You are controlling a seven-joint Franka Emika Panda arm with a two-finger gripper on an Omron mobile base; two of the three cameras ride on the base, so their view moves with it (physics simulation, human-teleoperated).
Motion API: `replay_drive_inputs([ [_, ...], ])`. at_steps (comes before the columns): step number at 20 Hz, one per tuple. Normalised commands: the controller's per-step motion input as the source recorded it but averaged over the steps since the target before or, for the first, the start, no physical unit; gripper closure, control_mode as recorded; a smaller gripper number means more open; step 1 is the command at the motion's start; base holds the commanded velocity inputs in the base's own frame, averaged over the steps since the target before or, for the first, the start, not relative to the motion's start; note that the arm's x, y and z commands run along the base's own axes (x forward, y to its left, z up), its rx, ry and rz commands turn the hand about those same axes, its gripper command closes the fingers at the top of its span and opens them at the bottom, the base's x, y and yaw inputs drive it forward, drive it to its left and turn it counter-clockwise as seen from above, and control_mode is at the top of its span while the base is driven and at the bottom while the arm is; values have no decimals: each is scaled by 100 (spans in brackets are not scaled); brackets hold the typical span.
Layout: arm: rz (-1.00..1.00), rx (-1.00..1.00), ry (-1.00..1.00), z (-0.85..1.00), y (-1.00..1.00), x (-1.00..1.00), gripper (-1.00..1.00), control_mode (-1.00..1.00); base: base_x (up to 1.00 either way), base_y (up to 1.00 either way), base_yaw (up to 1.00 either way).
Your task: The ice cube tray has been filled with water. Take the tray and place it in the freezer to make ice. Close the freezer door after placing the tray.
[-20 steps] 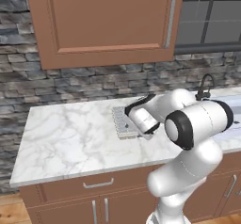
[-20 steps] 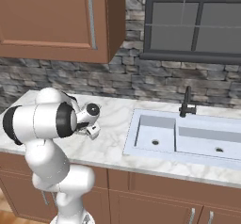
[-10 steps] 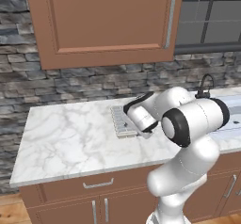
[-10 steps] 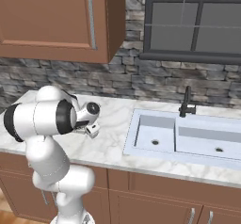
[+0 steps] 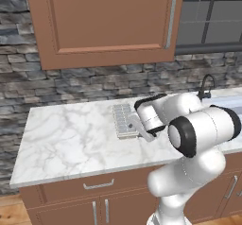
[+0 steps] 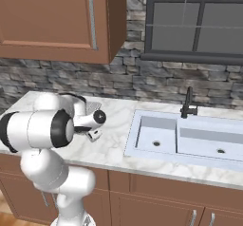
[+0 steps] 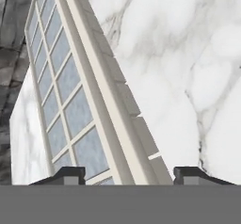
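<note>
a simulated kitchen, seen from behind a white robot arm. the ice cube tray [image 5: 124, 120] lies flat on the marble counter [image 5: 66, 139], about midway between the front edge and the stone wall, left of the sink [image 6: 182, 139] and its dark faucet [image 6: 188, 104]. the arm is bent low over the counter so that its gripper [image 7: 127, 172] meets the tray's right long side, which looks like the start of picking it up.

in the hand view, the tray runs away from the camera as a long grid of pale blue cells. the two dark fingertips [image 7: 66, 173] stand apart, one over the cells and one beyond the tray's outer rim, so the long side wall sits between them. they straddle that rim, probably to pinch it. whether the pads already press on it cannot be told.

a brown wall cabinet [image 5: 108, 21] hangs above the counter, and a dark-framed window [image 6: 194, 23] sits over the sink.
</note>
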Motion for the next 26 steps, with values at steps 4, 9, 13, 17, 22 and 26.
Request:
replay_drive_inputs([
  [4,0,10,0,6,-19,-18,100,-100,0,0,0],
  [9,0,9,0,61,-21,-31,100,-100,0,0,0],
  [13,0,7,0,100,-22,-48,100,-100,0,0,0],
  [17,0,0,1,100,-19,-52,100,-100,0,0,0],
  [22,0,0,6,100,-16,-49,100,-100,0,0,0],
  [26,0,0,10,100,-14,-48,100,-100,0,0,0],
])
